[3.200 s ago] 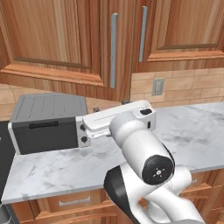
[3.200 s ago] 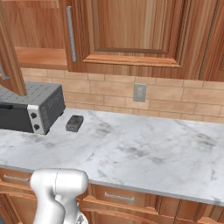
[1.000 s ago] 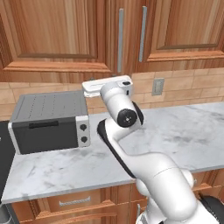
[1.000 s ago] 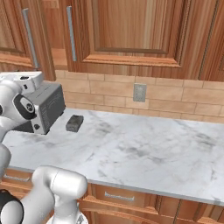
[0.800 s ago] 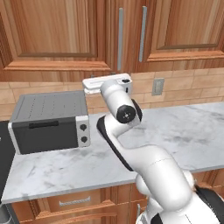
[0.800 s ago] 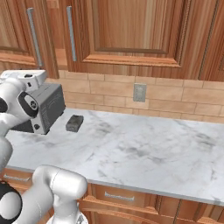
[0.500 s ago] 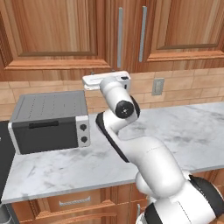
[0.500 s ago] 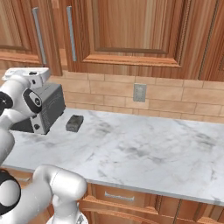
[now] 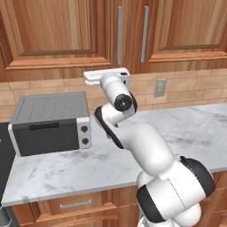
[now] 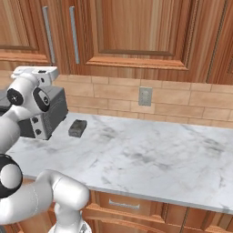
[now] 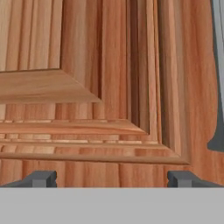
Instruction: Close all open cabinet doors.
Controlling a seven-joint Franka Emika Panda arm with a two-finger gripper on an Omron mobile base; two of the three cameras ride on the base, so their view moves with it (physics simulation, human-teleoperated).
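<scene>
Jaws spread, close to cabinet door (image 11: 109,65) corner, handle (image 11: 217,87) beside

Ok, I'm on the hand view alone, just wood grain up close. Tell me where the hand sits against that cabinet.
Observer: The hand is up by the lower edge of the left cabinet door, above the toaster oven.
Operator: Report both doors from the base cameras.
Observer: The left cabinet door and the right cabinet door look flush, their silver handles side by side. I see no gap.
Operator: Give me what's on the counter below.
Observer: A small dark block lies on the marble counter beside the toaster oven.
</scene>
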